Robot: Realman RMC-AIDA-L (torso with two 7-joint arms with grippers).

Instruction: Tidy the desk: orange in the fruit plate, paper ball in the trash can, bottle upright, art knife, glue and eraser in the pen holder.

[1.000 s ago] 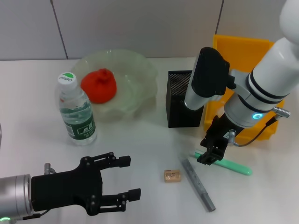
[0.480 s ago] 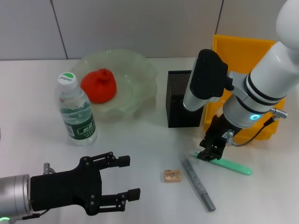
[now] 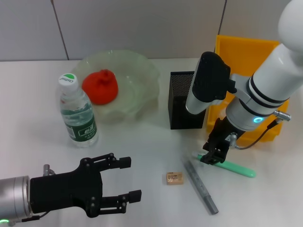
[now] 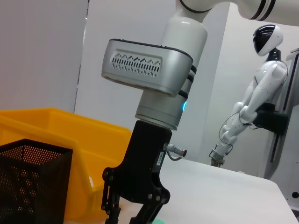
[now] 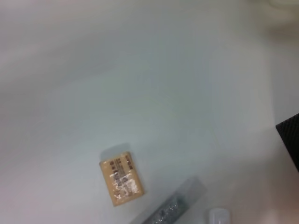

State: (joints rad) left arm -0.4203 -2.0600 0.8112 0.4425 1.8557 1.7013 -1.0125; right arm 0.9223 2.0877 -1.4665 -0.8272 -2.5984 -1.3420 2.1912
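My right gripper (image 3: 212, 155) is open and low over the table, its fingers astride the left end of a green stick-shaped tool (image 3: 235, 167). It also shows in the left wrist view (image 4: 133, 215) with the fingers spread. A grey bar-shaped tool (image 3: 201, 186) and a tan eraser (image 3: 174, 178) lie beside it; both show in the right wrist view, the eraser (image 5: 120, 179) and the bar (image 5: 169, 211). The black mesh pen holder (image 3: 182, 101) stands behind. The bottle (image 3: 77, 113) stands upright. The red-orange fruit (image 3: 100, 86) lies in the green plate (image 3: 144, 75). My left gripper (image 3: 124, 185) is open and empty at the front left. No paper ball is in view.
A yellow bin (image 3: 246, 49) stands at the back right behind my right arm; it also shows in the left wrist view (image 4: 70, 135). A grey wall runs along the table's far edge.
My right gripper has shifted slightly along the green tool's end and stays low over it. The left arm has barely moved.
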